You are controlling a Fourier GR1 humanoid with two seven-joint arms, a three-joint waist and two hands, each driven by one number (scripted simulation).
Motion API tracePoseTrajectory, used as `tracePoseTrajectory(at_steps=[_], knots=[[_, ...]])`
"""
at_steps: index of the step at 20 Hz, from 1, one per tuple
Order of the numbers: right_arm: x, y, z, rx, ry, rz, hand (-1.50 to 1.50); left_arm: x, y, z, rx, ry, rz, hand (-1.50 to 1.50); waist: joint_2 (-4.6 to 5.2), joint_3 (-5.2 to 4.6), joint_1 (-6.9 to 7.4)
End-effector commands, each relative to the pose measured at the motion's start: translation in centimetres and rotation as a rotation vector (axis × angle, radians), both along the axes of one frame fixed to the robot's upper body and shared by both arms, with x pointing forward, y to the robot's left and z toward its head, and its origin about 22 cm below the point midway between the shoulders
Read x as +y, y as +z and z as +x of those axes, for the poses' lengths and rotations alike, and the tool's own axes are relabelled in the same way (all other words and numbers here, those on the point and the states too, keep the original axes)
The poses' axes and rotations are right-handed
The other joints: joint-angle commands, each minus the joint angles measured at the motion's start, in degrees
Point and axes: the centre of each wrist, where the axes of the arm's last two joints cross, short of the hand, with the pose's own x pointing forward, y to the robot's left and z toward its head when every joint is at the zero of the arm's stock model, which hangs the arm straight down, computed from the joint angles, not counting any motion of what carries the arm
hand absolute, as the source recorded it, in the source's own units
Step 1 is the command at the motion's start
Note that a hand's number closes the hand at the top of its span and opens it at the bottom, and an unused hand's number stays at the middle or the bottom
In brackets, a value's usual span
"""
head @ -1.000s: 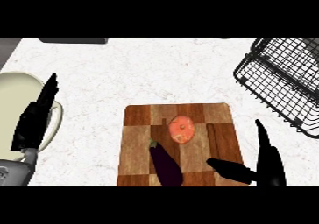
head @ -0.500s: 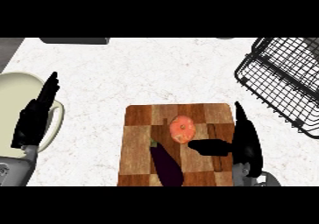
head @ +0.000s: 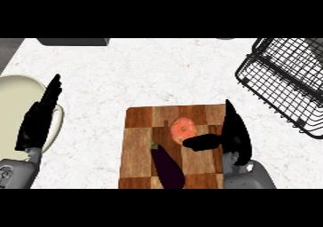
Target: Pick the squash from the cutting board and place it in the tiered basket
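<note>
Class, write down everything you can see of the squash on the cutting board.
The squash is round and orange-pink, with a darker mark on top. It lies on the wooden cutting board, in its upper half, not held. The right hand stands just right of it, thumb at its lower edge; contact is unclear.

Orange-pink squash (head: 183, 128); dark purple eggplant (head: 168, 167). Cutting board (head: 140, 133) chequered in light and dark brown wood. White, faintly speckled desk (head: 157, 73). Black wire-grid tiered basket (head: 282, 77). Pale cream pot (head: 10, 102). Black left hand (head: 37, 123) and right hand (head: 235, 131).
</note>
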Motion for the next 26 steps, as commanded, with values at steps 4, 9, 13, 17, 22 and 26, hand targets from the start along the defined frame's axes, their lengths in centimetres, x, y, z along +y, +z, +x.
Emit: tracePoseTrajectory(at_steps=[4, 9, 13, 17, 22, 26], knots=[[1.7, 0.4, 1.5, 0.203, -0.062, -0.095, -1.5, 0.6, -0.4, 0.1, 0.008, -0.003, -0.01, 0.0, -0.08, -0.05, -0.15], [1.9, -0.1, 1.5, 0.201, -0.065, -0.157, -1.5, 0.2, -0.6, 0.0, 0.008, 0.001, 0.002, 0.0, -0.24, 0.0, -0.41], [2.1, 0.4, 1.5, 0.199, -0.038, -0.164, -1.5, -0.1, -0.5, 0.5, 0.006, 0.011, 0.005, 0.0, -0.21, 0.02, -0.86], [2.0, -0.5, 1.8, 0.237, -0.045, -0.166, -1.5, 0.4, 0.2, 0.0, -0.001, -0.004, 0.006, 0.0, -0.32, 0.05, -0.19], [2.0, -1.4, 2.3, 0.264, -0.065, -0.138, -1.5, 0.5, 0.2, 0.5, 0.008, -0.002, -0.004, 0.0, -0.18, 0.06, -0.09], [2.7, -1.9, 2.5, 0.267, -0.066, -0.124, -1.5, 0.1, -0.1, 0.4, -0.003, -0.002, -0.011, 0.0, -0.16, 0.05, 0.22]])
